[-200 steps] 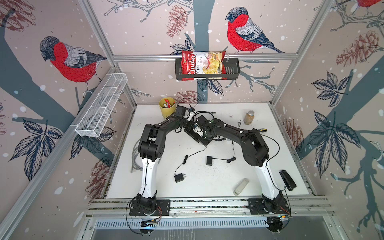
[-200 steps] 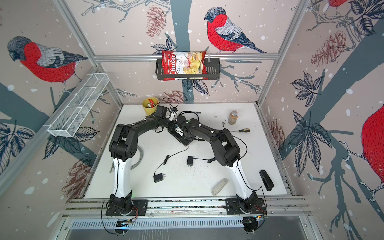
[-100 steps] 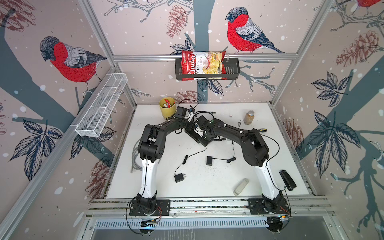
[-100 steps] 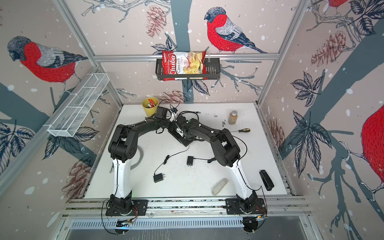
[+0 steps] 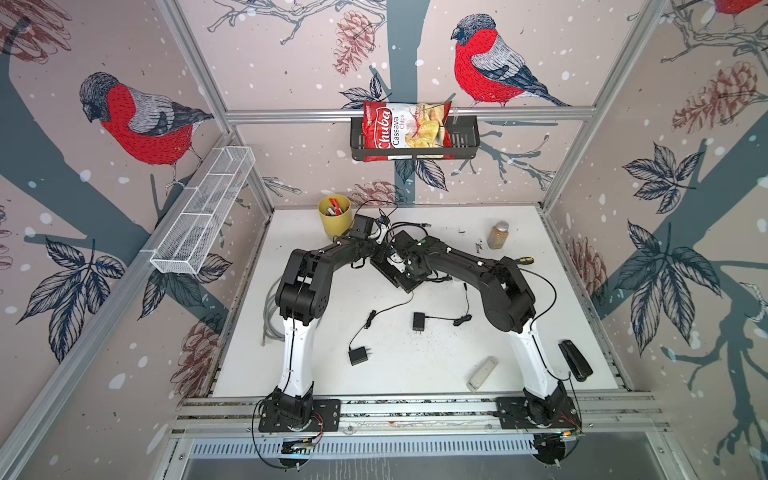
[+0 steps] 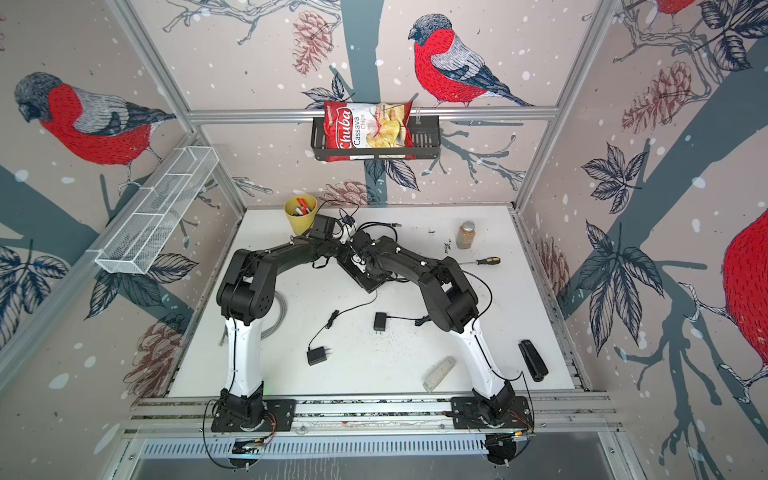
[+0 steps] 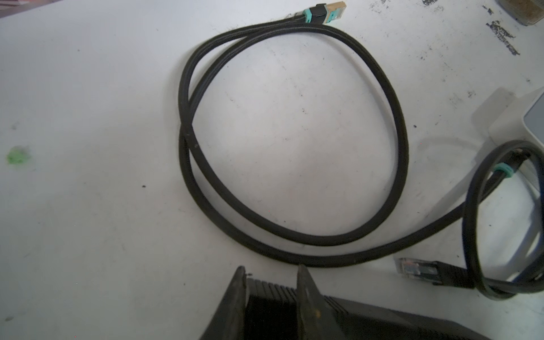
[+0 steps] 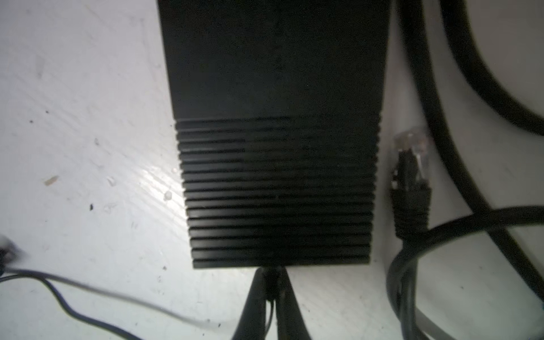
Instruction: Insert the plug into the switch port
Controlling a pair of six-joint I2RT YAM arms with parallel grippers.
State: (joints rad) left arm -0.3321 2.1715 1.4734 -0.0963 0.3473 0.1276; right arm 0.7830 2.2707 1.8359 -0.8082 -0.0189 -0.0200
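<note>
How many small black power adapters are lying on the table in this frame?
2. The nearer adapter lies left of centre on the table; the farther adapter lies mid-table, to its right. The arms could hide others.

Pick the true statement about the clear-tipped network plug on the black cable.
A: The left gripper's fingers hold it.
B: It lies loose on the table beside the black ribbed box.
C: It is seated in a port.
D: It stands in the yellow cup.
B: in both wrist views the clear-tipped plug lies bare on the table next to the black ribbed box, with no finger on it.
</note>
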